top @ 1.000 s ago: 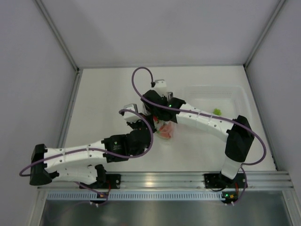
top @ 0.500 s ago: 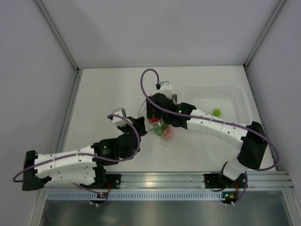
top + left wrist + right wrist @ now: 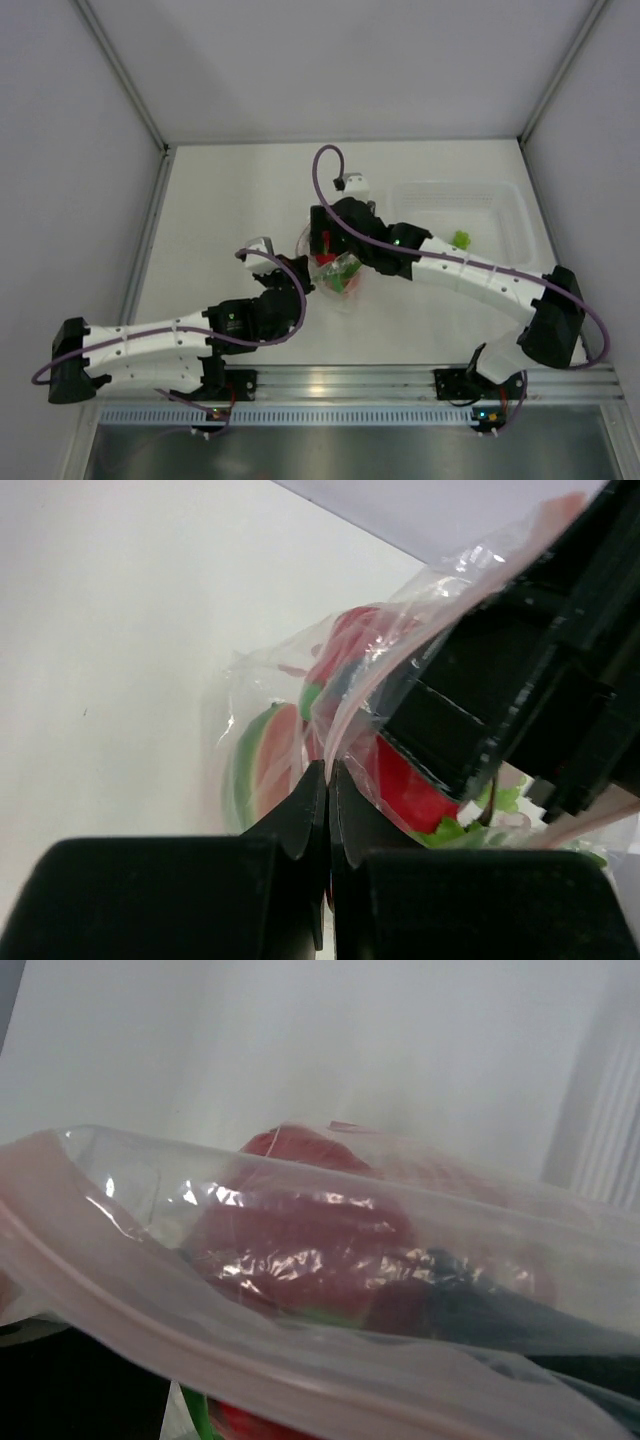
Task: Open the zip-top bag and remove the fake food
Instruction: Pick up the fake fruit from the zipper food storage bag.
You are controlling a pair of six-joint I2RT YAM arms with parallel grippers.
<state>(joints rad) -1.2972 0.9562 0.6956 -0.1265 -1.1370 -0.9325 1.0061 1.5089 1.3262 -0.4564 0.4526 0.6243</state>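
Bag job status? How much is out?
Done: one green piece sits in the clear tub. In hand: left gripper pinches the zip-top bag at its edge, right gripper is spread wide open in its mouth. Left: red and green fake food still inside the bag.

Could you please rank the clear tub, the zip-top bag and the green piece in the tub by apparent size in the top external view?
1. clear tub, the largest.
2. zip-top bag, partly covered, yet clearly smaller.
3. green piece, by far the smallest.

Bright even light, soft shadows, glare on zip-top bag (image 3: 300, 1260), blurred wrist views
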